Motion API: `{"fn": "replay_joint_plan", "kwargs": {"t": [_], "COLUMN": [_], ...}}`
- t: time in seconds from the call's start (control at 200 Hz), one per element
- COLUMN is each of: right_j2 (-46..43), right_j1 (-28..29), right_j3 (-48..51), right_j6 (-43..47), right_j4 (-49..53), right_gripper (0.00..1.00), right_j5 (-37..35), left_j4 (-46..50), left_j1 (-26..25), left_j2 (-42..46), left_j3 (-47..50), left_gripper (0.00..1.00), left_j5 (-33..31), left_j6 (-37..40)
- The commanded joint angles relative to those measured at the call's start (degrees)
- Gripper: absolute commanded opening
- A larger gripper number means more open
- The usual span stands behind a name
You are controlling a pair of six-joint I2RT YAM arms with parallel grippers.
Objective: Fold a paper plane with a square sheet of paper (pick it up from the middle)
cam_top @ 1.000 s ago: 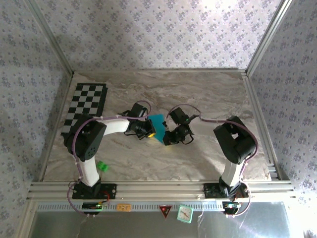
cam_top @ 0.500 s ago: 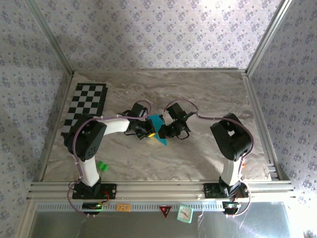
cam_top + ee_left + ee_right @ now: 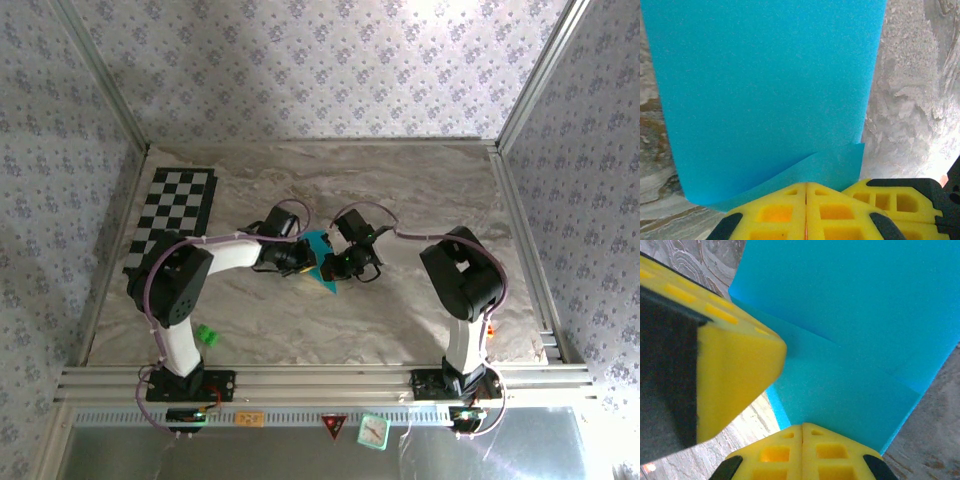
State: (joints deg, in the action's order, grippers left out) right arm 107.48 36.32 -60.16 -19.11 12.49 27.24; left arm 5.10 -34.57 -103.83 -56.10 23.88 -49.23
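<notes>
The square sheet of paper is bright cyan, creased, and hangs mid-table between both grippers, with one point toward the near edge. My left gripper is shut on its left side. In the left wrist view the yellow fingertips meet on a folded flap of the paper. My right gripper is shut on the opposite side, its tips pinching the paper by a crease. The two grippers almost touch; the left gripper's finger looms in the right wrist view. A finished paper plane is out of view.
A black-and-white checkerboard mat lies at the back left. A small green block sits beside the left arm's base. Metal frame rails border the marble table on all sides.
My right gripper has swung left and closer to the left gripper. The paper between them has narrowed, and a point now hangs toward the near edge.
</notes>
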Motion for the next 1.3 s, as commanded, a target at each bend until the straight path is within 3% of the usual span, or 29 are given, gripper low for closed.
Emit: {"fn": "replay_joint_plan", "kwargs": {"t": [0.0,0.17,0.56,0.725,0.889,1.064,1.299], "right_j2": [2.9,2.8,2.2,0.6,-3.9,-6.4,-3.8], "right_j1": [0.0,-0.4,-1.5,-1.5,-1.9,-2.5,-3.5], "right_j3": [0.5,1.2,2.8,2.6,1.9,2.5,2.6], "right_j6": [-0.7,-0.9,-2.2,-3.7,-8.9,-12.2,-12.2], "right_j4": [4.6,5.9,5.0,2.3,-7.1,-10.6,-7.5], "right_gripper": [0.03,0.02,0.02,0.03,0.06,0.15,0.17], "right_j5": [-4.3,-5.4,-6.0,-2.6,2.7,0.6,0.7], "left_j4": [-0.4,-0.4,0.3,-0.3,-4.9,-11.4,-14.9], "left_j1": [-0.3,1.7,11.9,11.6,8.6,6.3,5.6], "left_j2": [-0.8,-1.4,-1.7,3.2,6.8,8.5,10.9], "left_j3": [0.1,1.2,2.0,1.0,3.6,9.0,13.1], "left_gripper": [0.09,0.09,0.10,0.10,0.13,0.18,0.27], "left_j5": [-1.2,-2.1,0.5,1.2,0.5,-1.1,0.2], "left_j6": [2.1,2.8,7.9,6.9,1.9,-4.1,-7.1]}}
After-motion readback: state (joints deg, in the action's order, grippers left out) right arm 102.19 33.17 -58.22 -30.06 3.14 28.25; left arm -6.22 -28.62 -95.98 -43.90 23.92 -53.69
